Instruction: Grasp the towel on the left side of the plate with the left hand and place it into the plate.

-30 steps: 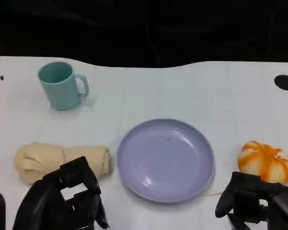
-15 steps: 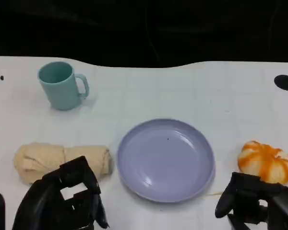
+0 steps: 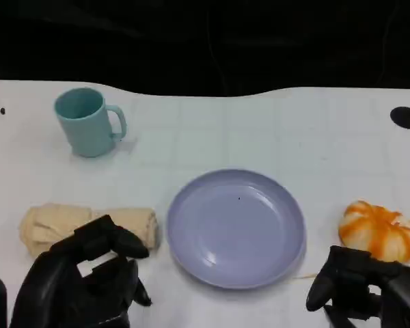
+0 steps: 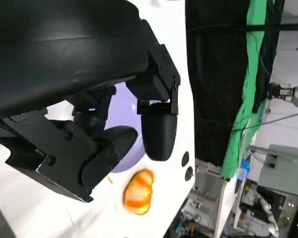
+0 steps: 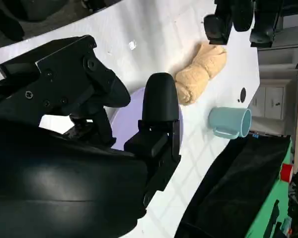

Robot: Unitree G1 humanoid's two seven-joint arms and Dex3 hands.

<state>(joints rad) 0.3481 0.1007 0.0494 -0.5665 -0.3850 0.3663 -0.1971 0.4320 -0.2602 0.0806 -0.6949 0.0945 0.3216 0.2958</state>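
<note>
Beige towel (image 3: 89, 223) beside lavender plate (image 3: 236, 228); no lettering apparently legible.

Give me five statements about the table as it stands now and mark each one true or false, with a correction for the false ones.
1. The towel already lies in the plate. False: it lies rolled on the table left of the plate, and the plate holds nothing.
2. The left hand holds nothing. True.
3. The teal mug stands upright, far behind the towel. True.
4. The orange pumpkin sits left of the plate. False: it sits right of it, near the right hand.
5. The right hand grips the pumpkin. False: in the head view it sits nearer the camera than the pumpkin, holding nothing.
</note>
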